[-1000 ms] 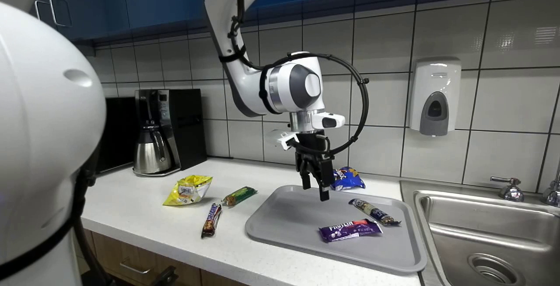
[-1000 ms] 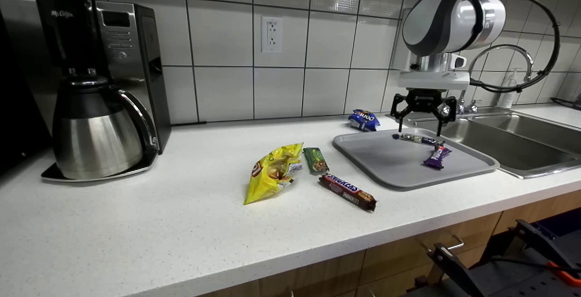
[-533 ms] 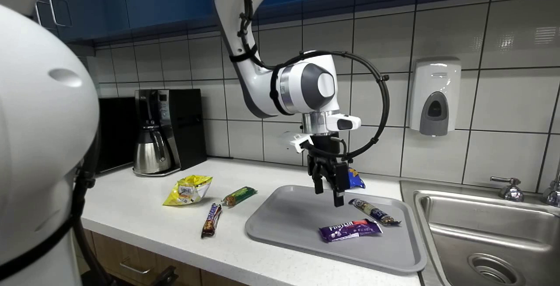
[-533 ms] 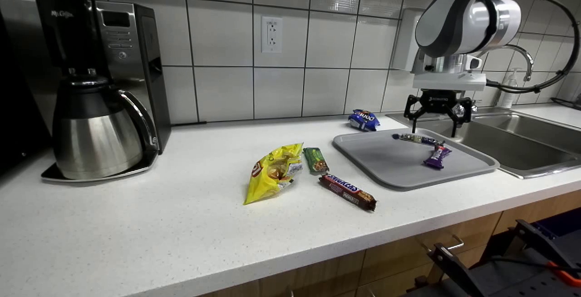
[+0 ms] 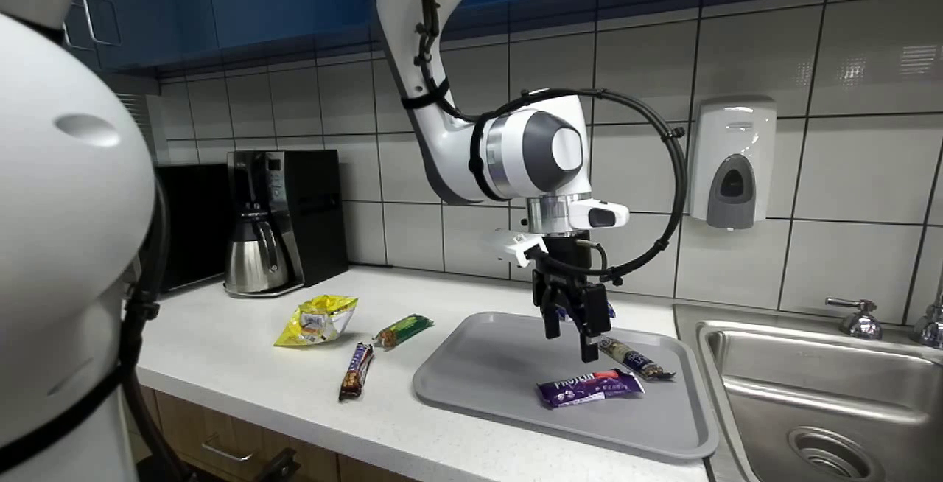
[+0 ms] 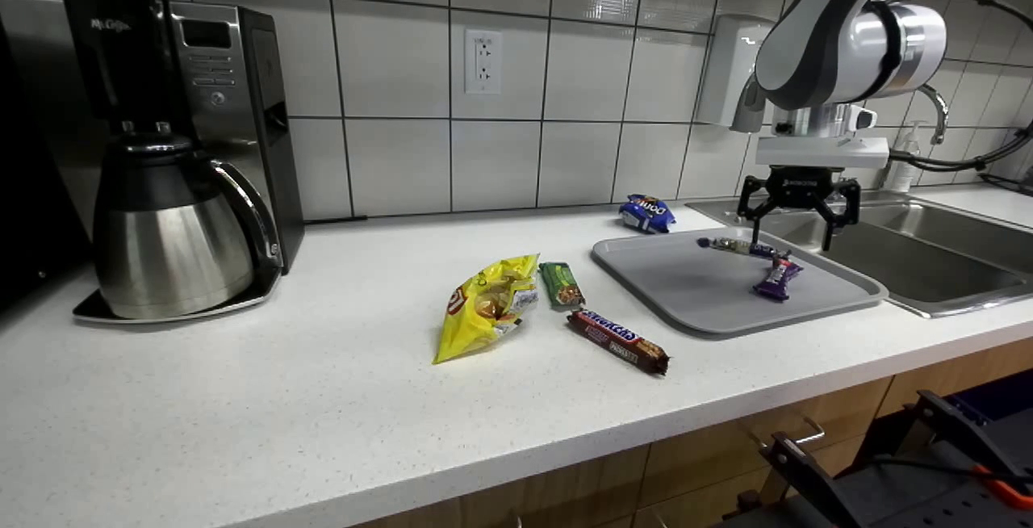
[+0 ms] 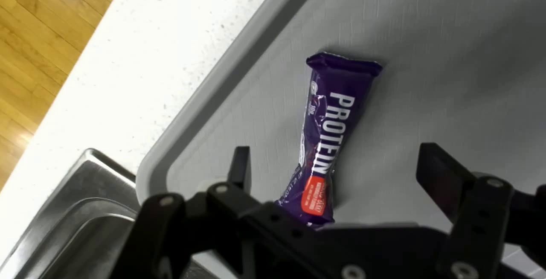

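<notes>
We log the tool (image 5: 571, 343) hanging above the grey tray (image 5: 493, 364), its two fingers (image 7: 443, 178) standing wide apart, nothing between them and nothing touched as far as we can see. Nearest thing: a purple protein bar (image 7: 330, 129), lying on the tray below the tool. From the wrist we see it framed in the gap, a shade closer to the sink-side finger. Key relation, by our judgement: the bar's long axis runs close to square across the line joining the fingers, with a slight lean. Its red-marked end points toward the sink (image 5: 869, 379), nearest the tool's body in that view; the plain end reaches out past the fingers, away from the sink. How far beneath the tool it sits, we cannot tell. Sinkward and toward the tiled wall (image 6: 395, 165) from the tool, a dark-wrapped snack bar (image 5: 637, 359) shares the tray. Farther wallward, off the tray: a blue snack bag (image 6: 647, 214). Well apart from the tool, opposite the sink, we note on the tabletop (image 6: 242, 399) a green-wrapped bar (image 6: 562, 286), a Snickers bar (image 6: 619, 342) and a yellow snack bag (image 6: 489, 308).
</notes>
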Controlling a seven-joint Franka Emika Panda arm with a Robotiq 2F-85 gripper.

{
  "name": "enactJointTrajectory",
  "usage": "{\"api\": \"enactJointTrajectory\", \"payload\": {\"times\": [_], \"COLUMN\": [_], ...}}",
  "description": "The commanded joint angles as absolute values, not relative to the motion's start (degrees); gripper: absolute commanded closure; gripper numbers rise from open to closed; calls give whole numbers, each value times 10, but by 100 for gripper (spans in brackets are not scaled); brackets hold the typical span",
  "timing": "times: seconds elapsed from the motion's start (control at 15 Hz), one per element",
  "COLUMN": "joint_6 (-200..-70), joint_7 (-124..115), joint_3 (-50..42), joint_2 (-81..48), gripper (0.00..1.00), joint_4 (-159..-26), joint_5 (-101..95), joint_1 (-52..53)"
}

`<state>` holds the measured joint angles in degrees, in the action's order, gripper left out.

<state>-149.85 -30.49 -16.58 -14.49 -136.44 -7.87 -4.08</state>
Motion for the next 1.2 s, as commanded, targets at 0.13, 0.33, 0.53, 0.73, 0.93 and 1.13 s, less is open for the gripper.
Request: {"api": "enactJointTrajectory", "payload": {"times": [0.13, 0.33, 0.53, 0.73, 0.93, 1.13], "joint_6": [-1506, -1509, -1510, -1510, -1510, -1510], "joint_7": [-268, -261, -257, -253, -253, -253], "joint_3": [-163, -164, -164, -163, -164, -166], "joint_2": [-166, -181, -198, -217, -234, -249], "gripper": [0, 0, 0, 0, 0, 0], "joint_4": [-1355, -1345, -1333, -1318, -1304, -1292], "joint_5": [-64, -59, -52, -44, -39, -38], "joint_1": [-58, -60, -62, -61, -60, -60]}}
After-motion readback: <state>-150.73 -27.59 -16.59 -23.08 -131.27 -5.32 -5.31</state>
